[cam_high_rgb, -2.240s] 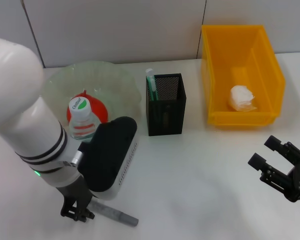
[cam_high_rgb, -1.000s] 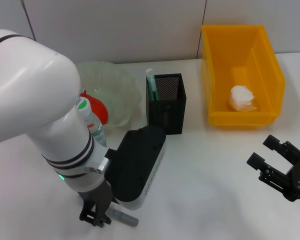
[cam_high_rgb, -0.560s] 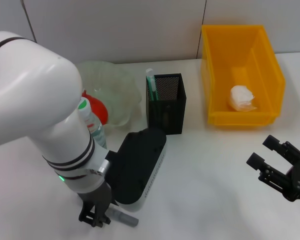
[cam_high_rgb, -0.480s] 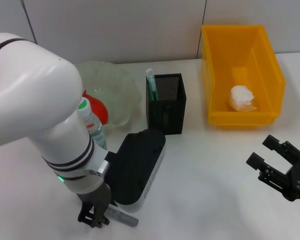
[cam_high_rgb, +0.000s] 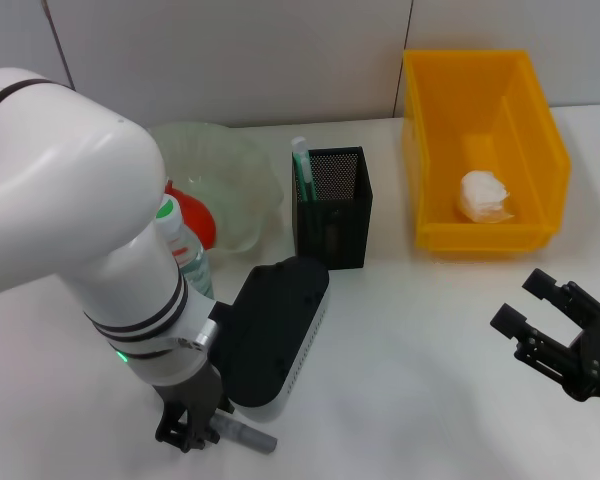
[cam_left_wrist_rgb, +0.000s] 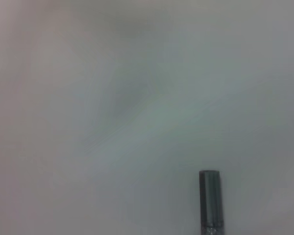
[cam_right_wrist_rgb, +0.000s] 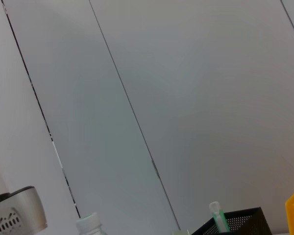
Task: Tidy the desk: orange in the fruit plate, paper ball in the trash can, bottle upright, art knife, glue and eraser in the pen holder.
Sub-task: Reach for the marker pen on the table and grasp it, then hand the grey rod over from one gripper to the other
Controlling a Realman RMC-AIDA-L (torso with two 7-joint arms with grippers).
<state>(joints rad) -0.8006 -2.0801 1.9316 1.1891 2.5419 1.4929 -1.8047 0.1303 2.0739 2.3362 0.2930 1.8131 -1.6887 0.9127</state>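
Lab-like test bench suggested: bare white table, plain grey panelled wall, staged desk items — pen holder, trash can.

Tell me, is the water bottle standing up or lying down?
Standing up. The bottle shows its white cap on top beside the fruit plate, partly hidden by the left arm.

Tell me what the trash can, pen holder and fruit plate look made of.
The trash can looks like glossy yellow-orange moulded plastic, with smooth, evenly coloured walls. The pen holder seems to be black metal mesh, its fine grid letting light through. The fruit plate looks like translucent pale-green glass with a wavy rim, though clear plastic cannot be ruled out.
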